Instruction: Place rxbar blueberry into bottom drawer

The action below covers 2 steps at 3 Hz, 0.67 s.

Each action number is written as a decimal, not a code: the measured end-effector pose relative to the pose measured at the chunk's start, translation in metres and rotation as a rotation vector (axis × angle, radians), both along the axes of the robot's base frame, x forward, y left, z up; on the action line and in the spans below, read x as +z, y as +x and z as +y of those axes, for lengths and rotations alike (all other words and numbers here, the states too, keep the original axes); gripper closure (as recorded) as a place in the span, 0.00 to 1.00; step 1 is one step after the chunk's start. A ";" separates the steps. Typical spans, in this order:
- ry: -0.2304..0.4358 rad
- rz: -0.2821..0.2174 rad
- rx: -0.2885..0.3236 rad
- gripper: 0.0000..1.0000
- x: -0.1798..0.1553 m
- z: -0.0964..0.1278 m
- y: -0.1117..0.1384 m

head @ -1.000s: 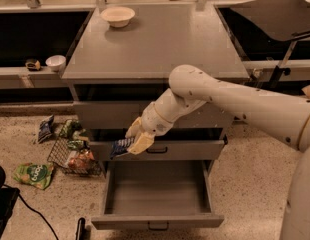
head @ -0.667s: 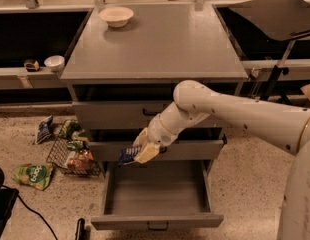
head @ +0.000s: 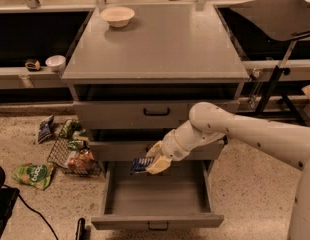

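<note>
The bottom drawer (head: pixel 156 219) of the grey cabinet stands pulled open, and its inside looks bare. My gripper (head: pixel 154 163) hangs over the back of the open drawer, just under the middle drawer's front. It is shut on the rxbar blueberry (head: pixel 140 165), a dark navy-blue bar with white print that sticks out to the left of the fingers. The bar is in the air above the drawer's floor. My white arm reaches in from the right.
A white bowl (head: pixel 117 16) sits on the cabinet top (head: pixel 160 49). Two shallower drawers (head: pixel 156 113) are closed above. Left on the floor are a wire basket (head: pixel 72 156) of snacks, a green snack bag (head: pixel 34 174) and a blue-and-white bag (head: pixel 45 129). A small bowl (head: pixel 55 62) sits on the left shelf.
My gripper has moved right and down with the bar, from the left edge of the middle drawer to above the back of the open bottom drawer.
</note>
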<state>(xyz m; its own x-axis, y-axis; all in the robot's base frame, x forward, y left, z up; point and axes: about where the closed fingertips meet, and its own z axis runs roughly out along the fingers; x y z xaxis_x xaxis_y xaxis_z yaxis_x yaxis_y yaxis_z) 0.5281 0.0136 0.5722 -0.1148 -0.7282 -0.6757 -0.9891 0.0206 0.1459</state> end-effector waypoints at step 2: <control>0.149 0.179 -0.060 1.00 -0.099 -0.002 -0.028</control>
